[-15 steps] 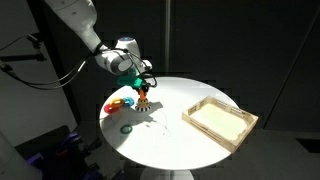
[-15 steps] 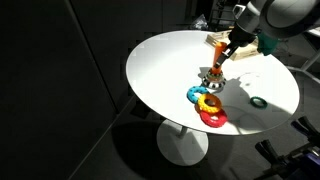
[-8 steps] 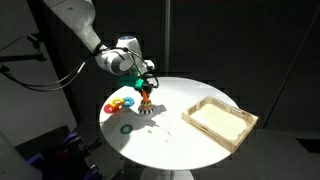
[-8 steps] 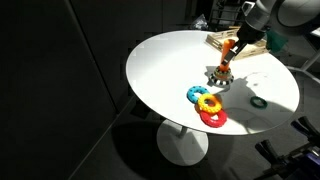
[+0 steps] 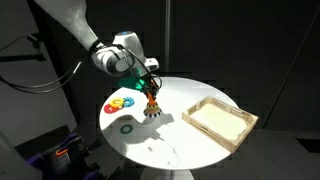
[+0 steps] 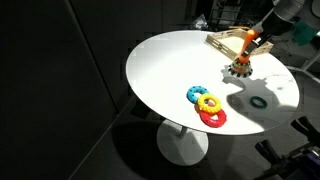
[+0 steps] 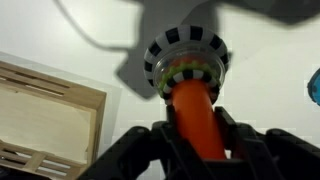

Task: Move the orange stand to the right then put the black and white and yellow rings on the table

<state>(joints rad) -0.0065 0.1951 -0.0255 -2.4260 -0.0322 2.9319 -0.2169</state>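
Observation:
The orange stand (image 5: 153, 100) is an orange post with a black and white ring (image 7: 186, 52) and a yellow ring at its base. It is held in the air above the round white table (image 5: 170, 140) and also shows in the other exterior view (image 6: 244, 58). My gripper (image 7: 193, 140) is shut on the orange post (image 7: 196, 115) from above, holding the stand. In both exterior views the gripper (image 5: 150, 84) sits right over the post.
A pile of red, yellow and blue rings (image 6: 206, 105) lies at the table's edge. A dark green ring (image 6: 257, 101) lies flat on the table. A shallow wooden tray (image 5: 220, 120) stands beside the stand (image 7: 45, 115).
My gripper has carried the orange stand a short way over the table, away from the pile of coloured rings and toward the wooden tray.

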